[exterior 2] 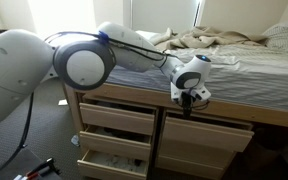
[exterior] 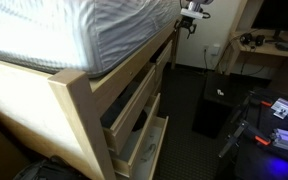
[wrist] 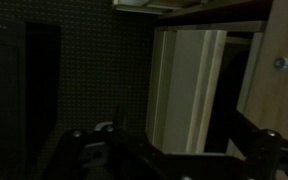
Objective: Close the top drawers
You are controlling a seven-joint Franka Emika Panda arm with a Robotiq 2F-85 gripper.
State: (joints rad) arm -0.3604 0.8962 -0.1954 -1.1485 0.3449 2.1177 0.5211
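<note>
The blond-wood bed frame has two top drawers, both pulled out part way. In an exterior view the right top drawer juts out further than the left top drawer. My gripper (exterior 2: 191, 100) hangs just above the right drawer's front edge, at the bed rail. From the side, a top drawer (exterior: 134, 98) sticks out with a dark inside, and my gripper (exterior: 189, 16) is far back by the mattress. In the dark wrist view a pale drawer front (wrist: 189, 90) stands close ahead of my gripper (wrist: 174, 150), whose fingers are spread and empty.
The lowest drawer (exterior 2: 109, 160) with a pale base panel is also pulled out (exterior: 144, 148). A mattress with rumpled bedding (exterior 2: 234, 55) lies above. A black box (exterior: 212, 108), a desk (exterior: 274, 48) and gear on a black table stand opposite the drawers.
</note>
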